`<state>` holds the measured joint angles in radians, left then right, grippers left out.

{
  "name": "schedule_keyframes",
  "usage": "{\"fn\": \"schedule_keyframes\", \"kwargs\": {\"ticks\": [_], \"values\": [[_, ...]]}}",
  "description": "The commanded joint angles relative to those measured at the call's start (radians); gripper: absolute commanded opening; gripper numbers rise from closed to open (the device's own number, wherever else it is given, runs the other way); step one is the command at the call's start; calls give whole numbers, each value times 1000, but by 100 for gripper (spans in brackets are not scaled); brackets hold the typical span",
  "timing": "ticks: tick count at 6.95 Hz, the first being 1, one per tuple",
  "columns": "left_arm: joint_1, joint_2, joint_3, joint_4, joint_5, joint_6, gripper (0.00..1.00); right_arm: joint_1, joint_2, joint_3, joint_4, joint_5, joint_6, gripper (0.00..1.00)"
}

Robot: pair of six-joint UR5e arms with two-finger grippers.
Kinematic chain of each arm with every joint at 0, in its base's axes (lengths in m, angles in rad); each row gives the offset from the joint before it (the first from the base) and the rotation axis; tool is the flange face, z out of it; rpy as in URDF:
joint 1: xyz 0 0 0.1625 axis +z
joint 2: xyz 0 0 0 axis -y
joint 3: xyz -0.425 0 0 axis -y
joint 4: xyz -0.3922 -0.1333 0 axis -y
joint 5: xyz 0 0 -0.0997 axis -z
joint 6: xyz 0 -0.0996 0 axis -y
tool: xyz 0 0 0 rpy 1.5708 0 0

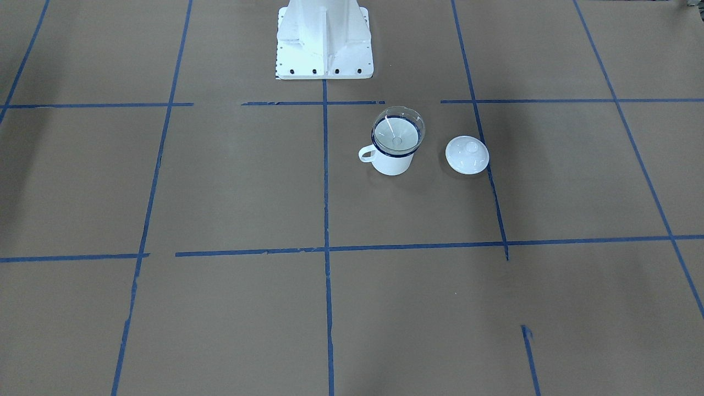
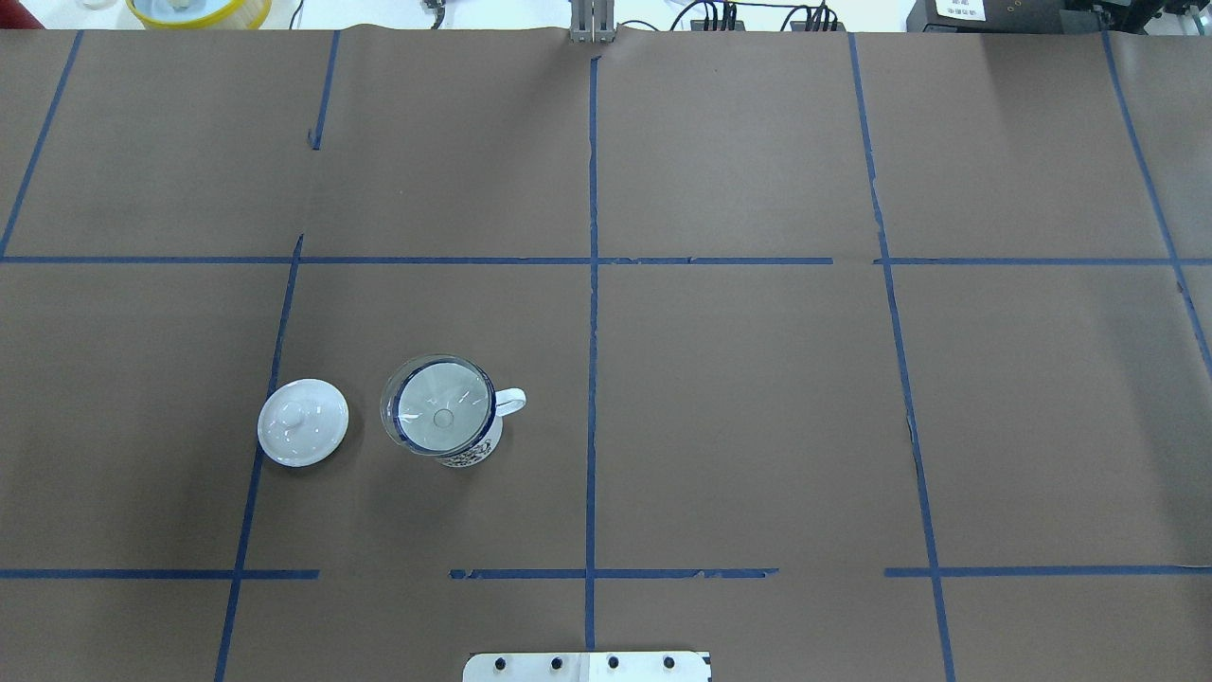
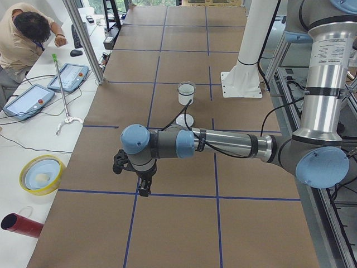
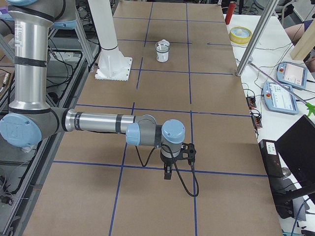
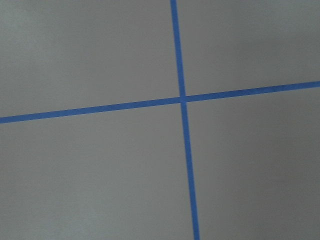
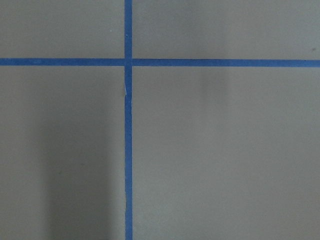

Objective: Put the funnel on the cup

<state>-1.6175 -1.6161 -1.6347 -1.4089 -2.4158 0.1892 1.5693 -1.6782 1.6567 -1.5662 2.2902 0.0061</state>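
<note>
While the funnel (image 1: 398, 130) is sitting in the mouth of the cup (image 1: 391, 162), both arms are hanging well away from the cup. Both the left gripper (image 3: 144, 188) and the right gripper (image 4: 168, 173) are standing open and not gripping anything. A knock to the cup risks tipping the loosely seated funnel off, perhaps onto the lid (image 1: 467, 155) lying just beside the cup.

We see a robot lab: big robot arms (image 3: 223, 144), a brown worktop (image 2: 757, 426) with blue tape lines (image 2: 593, 379), and control tablets (image 3: 70, 77) beside it.
</note>
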Motion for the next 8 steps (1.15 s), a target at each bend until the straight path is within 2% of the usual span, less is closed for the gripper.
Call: {"fn": "schedule_keyframes", "kwargs": {"ticks": [1,8], "values": [[4,-20,12,2,-8,-5,100,0,0,0,0,0,0,100],[2,-31,-4,8,-5,-1,100,0,0,0,0,0,0,100]]}}
